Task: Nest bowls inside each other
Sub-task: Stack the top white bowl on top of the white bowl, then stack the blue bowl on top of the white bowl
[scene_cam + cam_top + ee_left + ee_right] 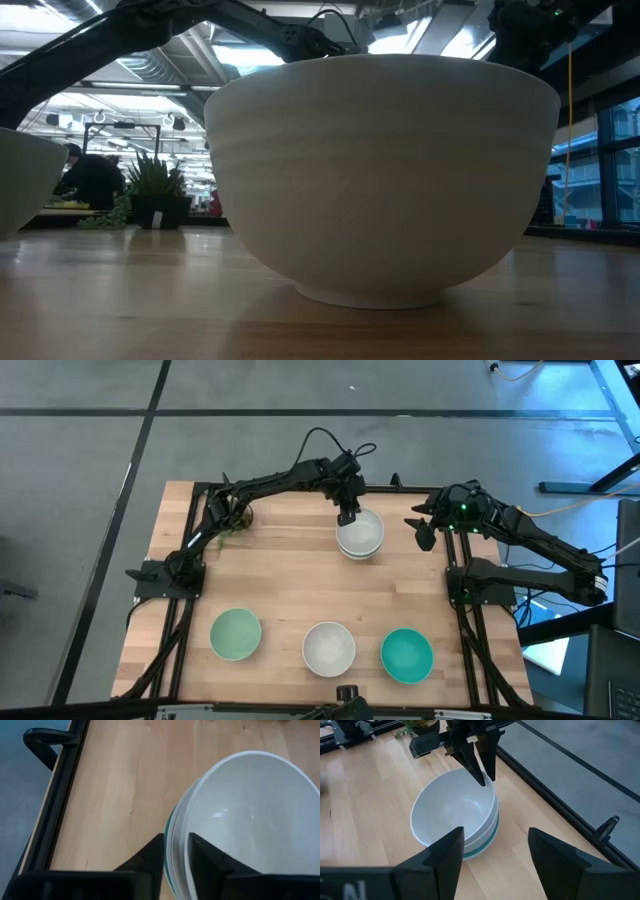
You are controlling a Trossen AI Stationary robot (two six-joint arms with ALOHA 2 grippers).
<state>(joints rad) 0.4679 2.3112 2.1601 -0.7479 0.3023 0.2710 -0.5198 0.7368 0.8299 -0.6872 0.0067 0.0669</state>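
Observation:
A stack of nested bowls (360, 536) stands on its base on the far middle of the table: white bowls on top, a green rim (482, 846) showing low in it. The top white bowl (452, 810) sits slightly tilted. My left gripper (347, 515) is shut on the stack's far rim. My right gripper (425, 532) hangs open to the stack's right, touching nothing. Along the near edge a pale mint bowl (235, 633), a white bowl (329, 648) and a teal bowl (407, 655) each stand alone. My left gripper holds the top white bowl by its far rim (186, 851), one finger (207, 860) inside the bowl and the other (152, 856) outside the stack. The fingers come from above, pointing down. Lower bowls' rims also lie between them. The bowl rests tilted in the stack.
Bare wood lies between the stack and the near row of three bowls. Black frame rails (55, 805) run along the table's edges. In the low view the near white bowl (385, 180) fills the picture. A plant (235, 518) sits at the far left corner.

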